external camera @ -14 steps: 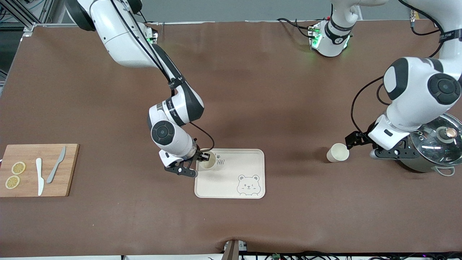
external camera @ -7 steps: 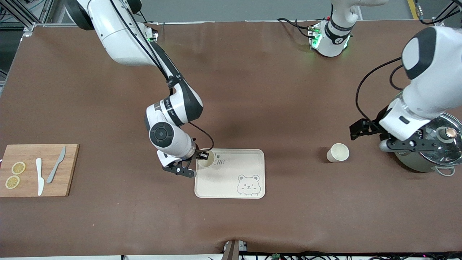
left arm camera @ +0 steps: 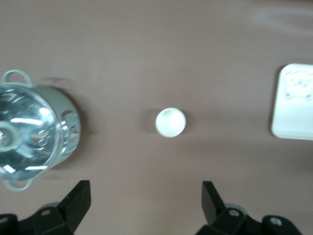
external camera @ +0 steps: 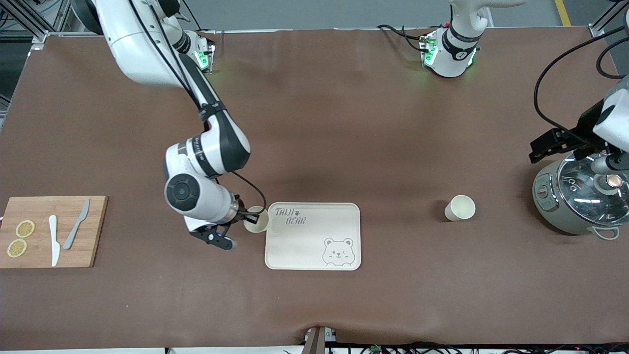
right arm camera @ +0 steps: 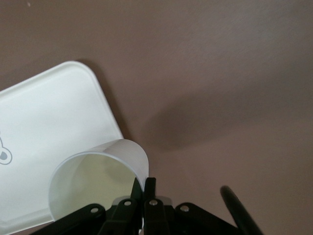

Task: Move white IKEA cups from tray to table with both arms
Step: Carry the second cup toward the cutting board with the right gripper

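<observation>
Two small cream-white cups, plain tapered tumblers with round rims and no handles. One cup [external camera: 256, 219] hangs tilted in the right gripper [external camera: 244, 220], whose fingers are pinched shut on its rim wall, so the cup sits just off the tray's [external camera: 314, 255] corner at the right arm's end, over the brown table [external camera: 344, 123]; in the right wrist view the held cup [right arm camera: 98, 183] is tipped with its pale inside showing, its lower part cut off by the picture edge, and the fingertips [right arm camera: 149, 193] clamp the thin wall. The other cup [external camera: 460, 207] stands upright on the table, well apart from the tray toward the left arm's end, between the tray and the grey pot [external camera: 577, 204] with its glass lid. The left gripper [left arm camera: 145, 203] hovers with its jaws spread wide, holding nothing, above the table near that pot; in the front view the arm behind it is mostly cut off at the edge. The tray carries a bear drawing and lettering. Well away from the tray, at the right arm's end, a wooden board [external camera: 51, 231] holds two knives and two lemon slices
</observation>
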### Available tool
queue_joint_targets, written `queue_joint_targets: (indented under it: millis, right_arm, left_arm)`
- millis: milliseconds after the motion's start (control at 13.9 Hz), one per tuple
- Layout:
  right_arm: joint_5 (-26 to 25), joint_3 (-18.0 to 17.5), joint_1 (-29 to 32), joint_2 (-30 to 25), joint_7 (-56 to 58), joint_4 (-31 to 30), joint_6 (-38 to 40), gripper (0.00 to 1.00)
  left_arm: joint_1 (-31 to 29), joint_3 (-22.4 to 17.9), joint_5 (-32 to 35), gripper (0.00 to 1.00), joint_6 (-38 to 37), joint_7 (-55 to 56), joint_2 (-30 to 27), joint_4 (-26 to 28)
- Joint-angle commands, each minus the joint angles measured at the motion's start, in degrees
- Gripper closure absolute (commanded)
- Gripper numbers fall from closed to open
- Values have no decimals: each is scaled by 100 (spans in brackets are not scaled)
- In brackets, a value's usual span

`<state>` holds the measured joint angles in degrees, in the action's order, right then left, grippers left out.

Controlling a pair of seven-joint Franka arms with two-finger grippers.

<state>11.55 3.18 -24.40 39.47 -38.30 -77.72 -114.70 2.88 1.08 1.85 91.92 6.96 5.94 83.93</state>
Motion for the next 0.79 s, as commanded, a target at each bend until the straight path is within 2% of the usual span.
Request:
queue_joint_targets:
  millis: [0,574,717]
  right_arm:
    - [-83,-89,259,-728,358,-822,18,100]
    - [-109,-72,1015,-1854,1773,-2263,-26,100]
    - [-380,-72,1235,-2091,2158,-2632,-70,100]
  left_arm:
    - [19,24,377,0,-306,-28,-206,10]
    - [11,51,97,0,-755,-72,-470,62]
    - [-59,51,-227,0,-746,-168,-523,106]
